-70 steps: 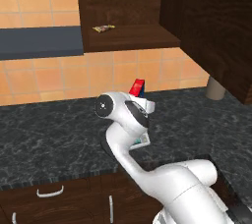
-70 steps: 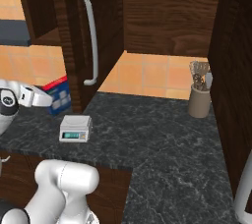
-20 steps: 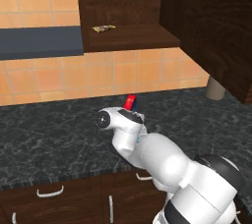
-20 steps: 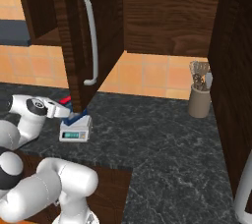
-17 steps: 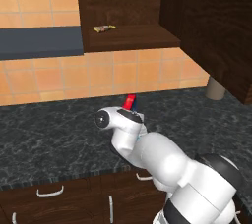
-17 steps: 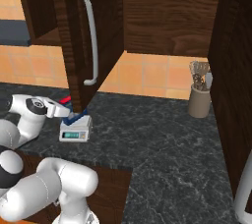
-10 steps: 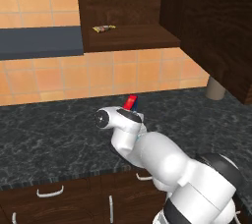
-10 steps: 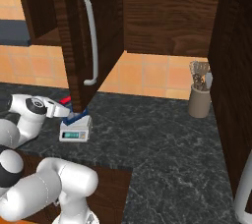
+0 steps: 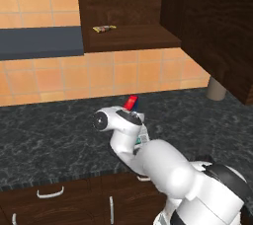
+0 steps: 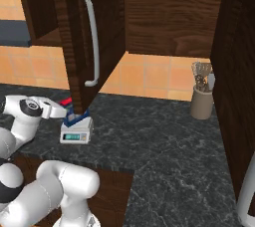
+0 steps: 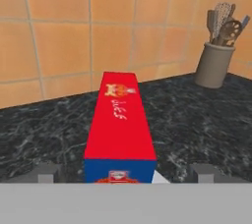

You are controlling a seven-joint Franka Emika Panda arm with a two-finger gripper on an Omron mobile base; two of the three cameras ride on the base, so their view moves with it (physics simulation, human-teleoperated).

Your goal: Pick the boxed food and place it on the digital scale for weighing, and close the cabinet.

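1. The end effector (image 11: 123, 179) is bracketing the boxed food (image 11: 120, 125); a fingertip (image 11: 47, 173) is showing on each side, and whether they are clamping it I cannot tell.
2. The carton is sitting directly below the end effector on the digital scale (image 10: 76, 132), on the counter (image 10: 164, 151).
3. Above and beyond, the cabinet (image 10: 94, 32) door is standing open.
4. Farther off, a utensil crock (image 11: 214, 63) is standing at the wall.

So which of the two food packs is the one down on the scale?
The blue carton with the red top; the flat yellowish snack packet lies up on the cabinet shelf.
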